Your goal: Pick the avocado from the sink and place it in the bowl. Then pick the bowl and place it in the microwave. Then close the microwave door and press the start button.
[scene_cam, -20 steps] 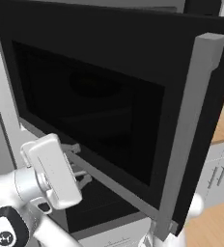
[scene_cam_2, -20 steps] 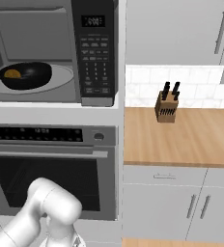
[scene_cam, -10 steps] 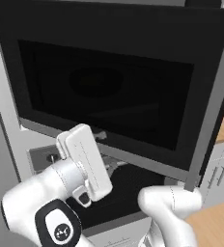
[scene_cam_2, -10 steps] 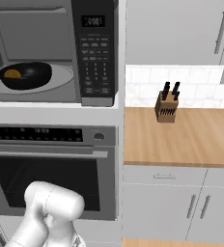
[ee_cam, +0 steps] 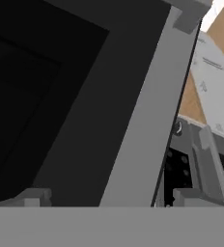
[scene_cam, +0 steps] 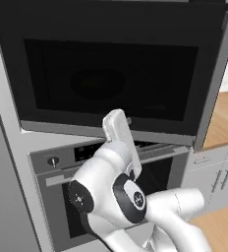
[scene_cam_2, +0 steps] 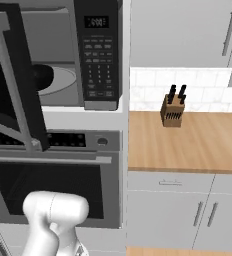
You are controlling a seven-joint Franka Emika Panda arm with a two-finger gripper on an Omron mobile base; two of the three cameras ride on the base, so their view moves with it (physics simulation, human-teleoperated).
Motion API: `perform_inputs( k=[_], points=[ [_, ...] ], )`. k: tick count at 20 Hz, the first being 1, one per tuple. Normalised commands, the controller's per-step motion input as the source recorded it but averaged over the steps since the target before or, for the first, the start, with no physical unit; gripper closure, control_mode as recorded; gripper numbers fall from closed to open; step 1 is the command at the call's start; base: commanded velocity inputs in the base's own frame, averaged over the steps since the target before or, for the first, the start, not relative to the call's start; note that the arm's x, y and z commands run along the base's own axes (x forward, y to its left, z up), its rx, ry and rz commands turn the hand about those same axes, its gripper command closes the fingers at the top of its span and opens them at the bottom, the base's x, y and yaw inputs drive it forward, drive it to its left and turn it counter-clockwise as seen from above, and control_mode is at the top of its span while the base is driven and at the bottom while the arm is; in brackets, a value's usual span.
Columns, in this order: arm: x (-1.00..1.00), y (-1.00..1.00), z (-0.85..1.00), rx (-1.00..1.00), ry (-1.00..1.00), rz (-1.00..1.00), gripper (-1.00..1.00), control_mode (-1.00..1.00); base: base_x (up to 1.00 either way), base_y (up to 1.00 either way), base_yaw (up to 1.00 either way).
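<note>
The microwave door (scene_cam: pixel 111 74), dark glass in a steel frame, stands partly swung toward the microwave (scene_cam_2: pixel 63 55). Its vertical steel handle (scene_cam_2: pixel 15 80) crosses the opening in the right base view. My white hand (scene_cam: pixel 120 129) presses against the door's lower edge. In the hand view my gripper (ee_cam: pixel 111 198) is open, its fingertips (ee_cam: pixel 33 196) wide apart against the door's glass and steel frame (ee_cam: pixel 143 111). The black bowl (scene_cam_2: pixel 42 76) sits on the turntable inside, half hidden by the door. The avocado is hidden. The keypad panel (scene_cam_2: pixel 98 55) is to the right of the opening.
An oven with a long horizontal handle (scene_cam_2: pixel 53 159) sits right below the microwave. To the right, a wooden counter (scene_cam_2: pixel 188 142) carries a knife block (scene_cam_2: pixel 172 111), with white cabinets (scene_cam_2: pixel 183 210) under it.
The microwave door has swung further toward shut, now covering the left part of the opening in the right base view. My hand has risen and followed the door's lower edge.
</note>
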Motion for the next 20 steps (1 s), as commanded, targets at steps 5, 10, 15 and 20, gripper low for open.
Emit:
perform_inputs(
  k=[5, 10, 15, 20],
  points=[
    [0.48, -0.65, 0.22, 0.12, 0.12, 0.36, -1.00, -1.00, 0.00, 0.00, 0.00],
    [0.47, -0.47, 0.35, 0.11, 0.16, 0.33, -1.00, -1.00, 0.00, 0.00, 0.00],
    [0.64, -0.17, 0.24, 0.12, 0.26, 0.28, -1.00, -1.00, 0.00, 0.00, 0.00],
    [0.81, 0.00, 0.01, 0.11, 0.35, 0.26, -1.00, -1.00, 0.00, 0.00, 0.00]
  ],
)
